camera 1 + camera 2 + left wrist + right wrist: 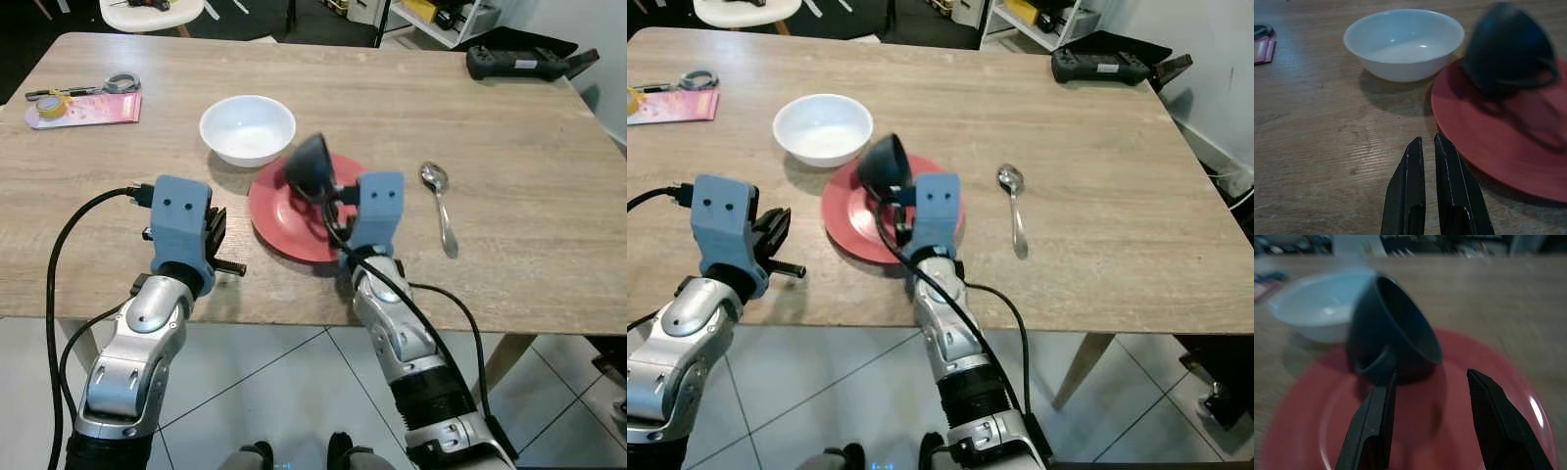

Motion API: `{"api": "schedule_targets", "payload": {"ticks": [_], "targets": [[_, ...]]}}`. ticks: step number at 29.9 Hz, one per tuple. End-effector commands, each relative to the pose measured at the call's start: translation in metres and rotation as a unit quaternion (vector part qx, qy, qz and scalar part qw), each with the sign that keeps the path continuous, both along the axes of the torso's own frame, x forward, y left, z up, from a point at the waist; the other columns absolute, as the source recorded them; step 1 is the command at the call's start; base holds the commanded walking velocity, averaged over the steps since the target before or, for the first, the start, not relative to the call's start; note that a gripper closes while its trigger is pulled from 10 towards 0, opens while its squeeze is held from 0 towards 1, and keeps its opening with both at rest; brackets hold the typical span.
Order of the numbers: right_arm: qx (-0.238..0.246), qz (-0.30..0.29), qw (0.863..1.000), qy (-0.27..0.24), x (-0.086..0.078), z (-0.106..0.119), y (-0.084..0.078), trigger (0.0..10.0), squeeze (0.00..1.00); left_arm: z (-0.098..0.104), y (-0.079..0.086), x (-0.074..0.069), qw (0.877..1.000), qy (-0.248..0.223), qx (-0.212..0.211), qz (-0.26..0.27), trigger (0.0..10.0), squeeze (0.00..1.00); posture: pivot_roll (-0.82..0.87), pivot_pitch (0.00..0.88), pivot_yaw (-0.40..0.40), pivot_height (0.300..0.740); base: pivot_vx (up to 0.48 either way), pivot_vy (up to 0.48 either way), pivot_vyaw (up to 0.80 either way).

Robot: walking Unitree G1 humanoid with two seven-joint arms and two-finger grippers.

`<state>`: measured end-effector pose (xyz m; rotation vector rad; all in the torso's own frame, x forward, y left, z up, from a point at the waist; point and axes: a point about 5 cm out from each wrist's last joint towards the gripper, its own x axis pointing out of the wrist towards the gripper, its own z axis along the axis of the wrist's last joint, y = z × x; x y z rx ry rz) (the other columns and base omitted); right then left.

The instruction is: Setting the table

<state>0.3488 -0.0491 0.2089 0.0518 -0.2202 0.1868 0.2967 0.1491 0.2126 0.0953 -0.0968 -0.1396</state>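
A red plate (282, 223) lies near the table's front edge. A dark cup (312, 166) leans tilted on its far side, blurred, with its mouth turned up and to the right. My right gripper (1430, 374) is open just on the near side of the cup, one fingertip (1382, 396) by the cup's handle. A white bowl (247, 127) stands left of and beyond the plate. A metal spoon (441, 208) lies to the plate's right. My left gripper (1423, 141) is shut with nothing in it, low over the table (411, 108) just left of the plate.
A pink booklet (88, 110) with a tape roll (51, 106) lies at the far left of the table. A black controller (519, 62) sits at the far right corner. A white stool (152, 12) stands beyond the table. Tiled floor shows below the front edge.
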Motion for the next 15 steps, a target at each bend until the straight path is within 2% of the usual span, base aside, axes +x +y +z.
{"api": "schedule_targets", "payload": {"ticks": [1, 8, 9, 10, 13, 15], "targets": [[0.015, 0.015, 1.0, 0.01, -0.003, -0.002, 0.007, 10.0, 0.0, -0.005, 0.001, -0.001, 1.0, 0.01, 0.002, 0.004, 10.0, 0.0, 0.1, 0.211, 0.026, 0.74, 0.0, 0.0, 0.0], [0.007, 0.027, 0.999, 0.024, -0.002, -0.004, 0.002, 10.0, 0.0, -0.005, 0.001, 0.0, 1.0, 0.009, 0.0, 0.003, 10.0, 0.0, 0.09, 0.21, 0.025, 0.74, 0.0, 0.0, 0.0], [0.002, 0.036, 0.999, 0.033, -0.002, -0.006, 0.002, 10.0, 0.0, -0.005, 0.001, 0.0, 1.0, 0.009, 0.0, 0.003, 10.0, 0.0, 0.09, 0.21, 0.025, 0.74, 0.0, 0.0, 0.0], [0.011, 0.053, 0.997, 0.063, -0.002, -0.012, 0.004, 10.0, 0.0, -0.005, 0.0, 0.0, 1.0, 0.01, 0.0, 0.002, 10.0, 0.0, 0.09, 0.208, 0.025, 0.74, 0.0, 0.0, 0.0], [0.013, 0.052, 0.996, 0.074, -0.003, -0.016, 0.003, 10.0, 0.0, -0.005, 0.0, 0.0, 1.0, 0.009, 0.0, 0.001, 10.0, 0.0, 0.09, 0.208, 0.025, 0.74, 0.0, 0.0, 0.0], [0.029, 0.046, 0.993, 0.103, -0.003, -0.023, 0.001, 10.0, 0.0, -0.005, -0.001, 0.001, 1.0, 0.009, 0.0, 0.001, 10.0, 0.0, 0.09, 0.208, 0.025, 0.74, 0.0, 0.0, 0.0]]}}
